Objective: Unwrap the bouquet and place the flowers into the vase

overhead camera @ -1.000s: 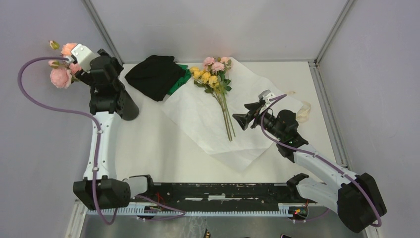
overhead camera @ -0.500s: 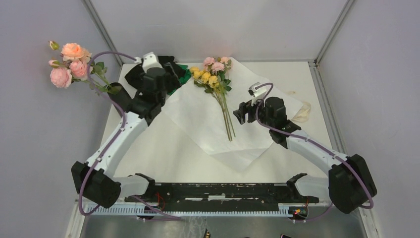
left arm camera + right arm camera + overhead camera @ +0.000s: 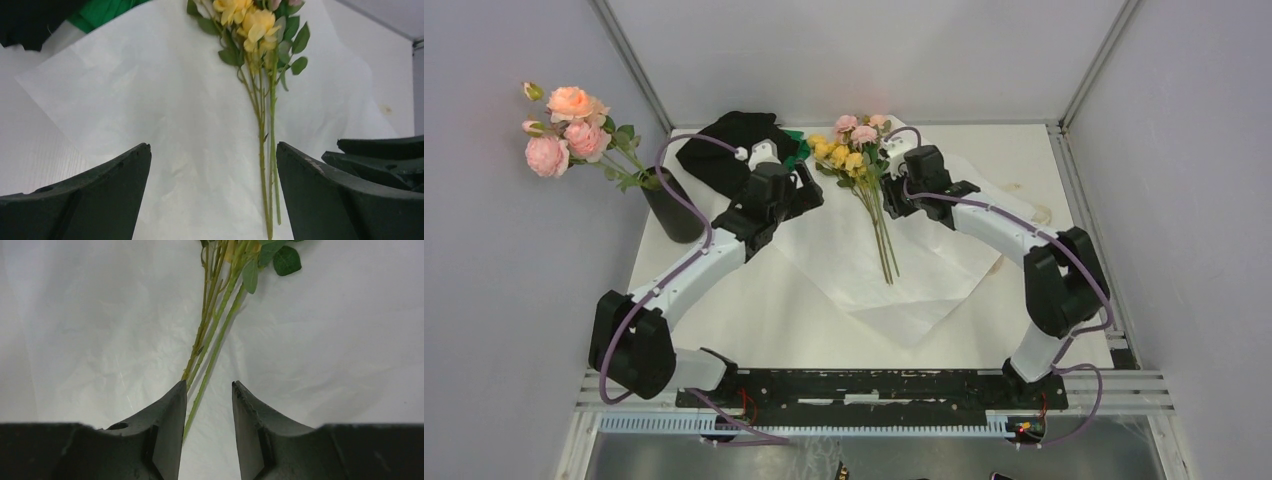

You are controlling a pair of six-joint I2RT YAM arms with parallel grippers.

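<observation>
Flowers [image 3: 856, 150]: lying flat on white paper [image 3: 824, 240], mid-table, heads toward 12 o'clock, stems toward 6.
Vase [image 3: 674, 215]: upright at 10 o'clock, holding pink roses [image 3: 564, 130].
Left gripper [image 3: 212, 150]: jaws wide apart, empty, at 9 o'clock of the stems.
Right gripper [image 3: 209, 386]: at 3 o'clock, jaws narrowly apart, nothing between them yet.

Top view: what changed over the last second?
Left gripper drew away from the pink rose stem in the vase and swung right to the flowers, jaws wide. Right gripper moved in over their stems, jaws narrowing. Flowers, paper and cloth stayed put.
</observation>
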